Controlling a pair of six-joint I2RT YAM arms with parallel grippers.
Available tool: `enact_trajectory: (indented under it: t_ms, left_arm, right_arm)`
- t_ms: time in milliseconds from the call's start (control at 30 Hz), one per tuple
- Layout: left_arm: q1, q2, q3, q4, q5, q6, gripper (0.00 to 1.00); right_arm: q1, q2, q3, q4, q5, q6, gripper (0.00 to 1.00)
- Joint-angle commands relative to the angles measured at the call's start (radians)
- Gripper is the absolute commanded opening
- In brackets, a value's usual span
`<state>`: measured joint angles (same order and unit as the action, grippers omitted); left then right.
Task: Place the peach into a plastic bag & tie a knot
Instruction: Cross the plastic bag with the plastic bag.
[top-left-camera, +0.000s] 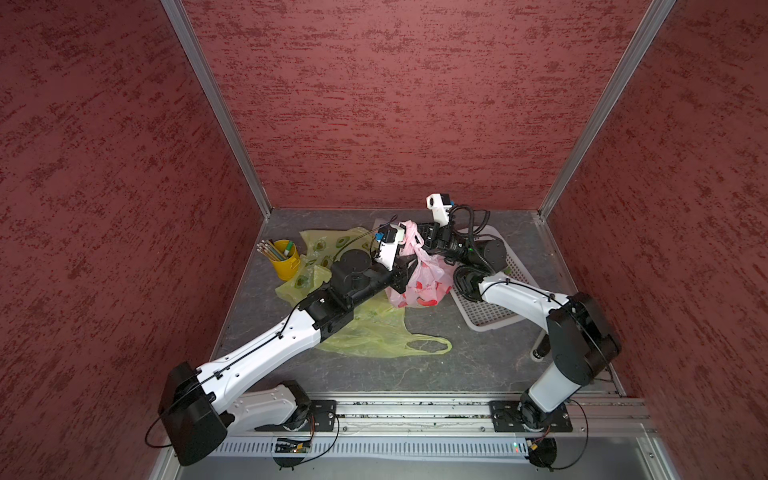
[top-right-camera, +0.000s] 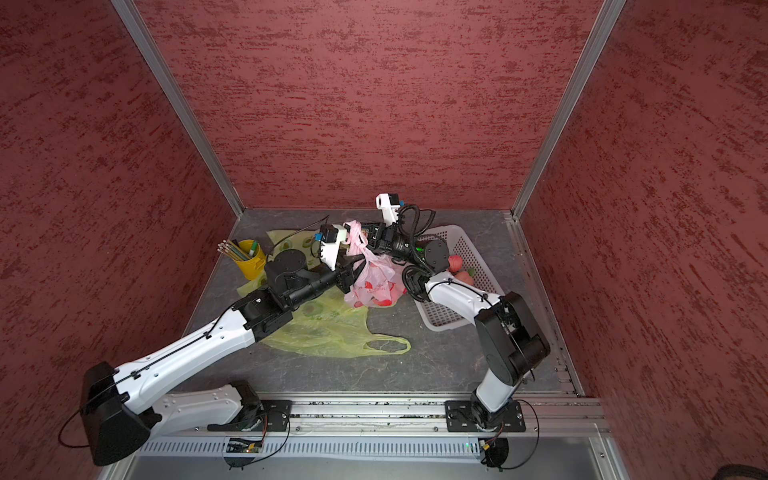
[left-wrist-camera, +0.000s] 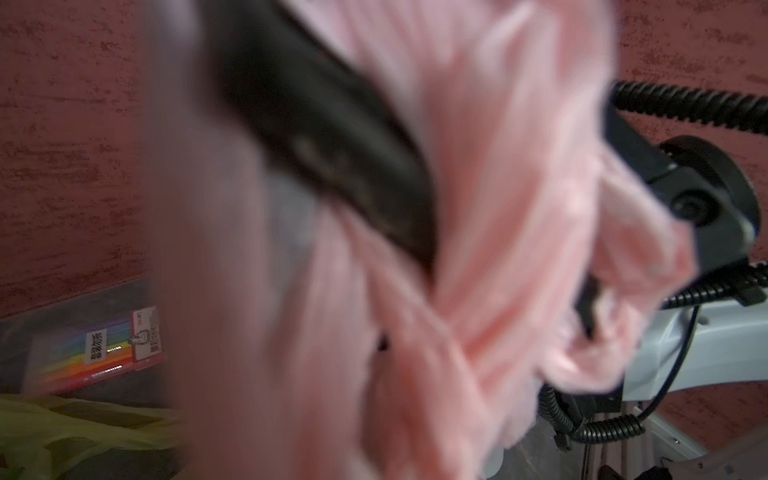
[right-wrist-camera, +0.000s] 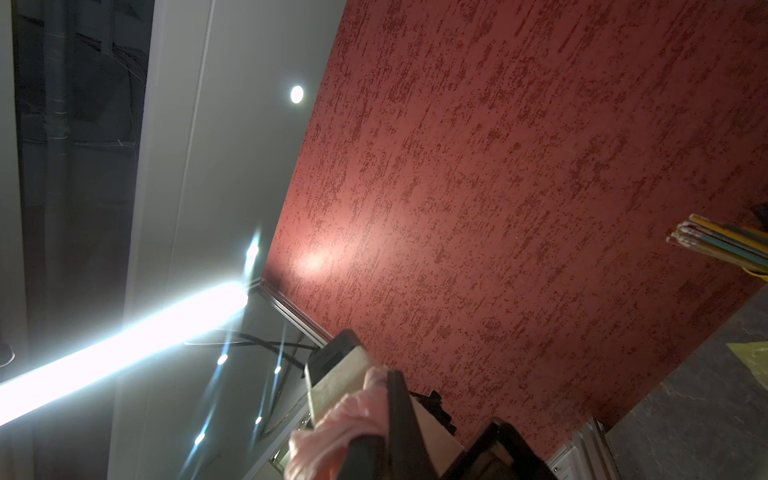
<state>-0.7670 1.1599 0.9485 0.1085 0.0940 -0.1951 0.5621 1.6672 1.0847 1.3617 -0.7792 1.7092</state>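
1. While its body hangs above the grey surface (top-left-camera: 457, 365), the pink bag (top-left-camera: 419, 282) has its handles gathered upward into a twisted rope between the two hands, as both top views show.
2. Peach: judged to be inside the pink bag. Red patches show through the film, but I cannot tell fruit from printing at this range.
3. Right hand (right-wrist-camera: 368, 386): jaws together, clamped on a fold of pink handle, seen plainly in the right wrist view.
4. Left hand (top-left-camera: 405, 254): buried in the twist. The left wrist view is blurred, showing one dark finger (left-wrist-camera: 332, 145) with plastic draped around it. Whether its jaws are apart or gripping cannot be told.
5. Bystanders: white basket (top-right-camera: 440, 322) with spare fruit (top-right-camera: 455, 262) just behind the right arm, yellow-green bags (top-left-camera: 374, 332) under the left arm, and a yellow pencil cup (top-left-camera: 286, 259) well apart.
6. Stage, as judged: knot under way, not yet cinched.
7. Hazards:
   - a loose left hold would let the twist unwind and the loop collapse
   - film wrapped around the finger may snag as that hand pulls away, dragging the knot open
   - a hard pull against the clamped side could tear thin plastic or tip the bag
   - hands working this close risk knocking together
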Motion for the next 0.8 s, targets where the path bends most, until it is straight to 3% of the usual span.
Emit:
enact_trajectory:
  t_ms: [0, 400, 567, 767]
  left_arm:
    - [0.029, -0.011, -0.03, -0.008, 0.032, -0.047, 0.37]
    - [0.048, -0.163, -0.068, -0.163, 0.05, -0.055, 0.69]
    - [0.05, -0.275, -0.053, -0.302, 0.068, -0.075, 0.74]
    - [0.087, -0.381, 0.02, -0.457, 0.165, -0.147, 0.72]
  right_arm:
    - [0.012, -0.006, 0.044, 0.104, 0.025, 0.046, 0.0]
    - [-0.001, 0.065, 0.103, 0.135, -0.002, 0.057, 0.0]
    - [-0.003, 0.086, 0.113, 0.121, -0.014, 0.031, 0.0]
    - [-0.003, 0.091, 0.109, 0.084, -0.038, -0.021, 0.0]
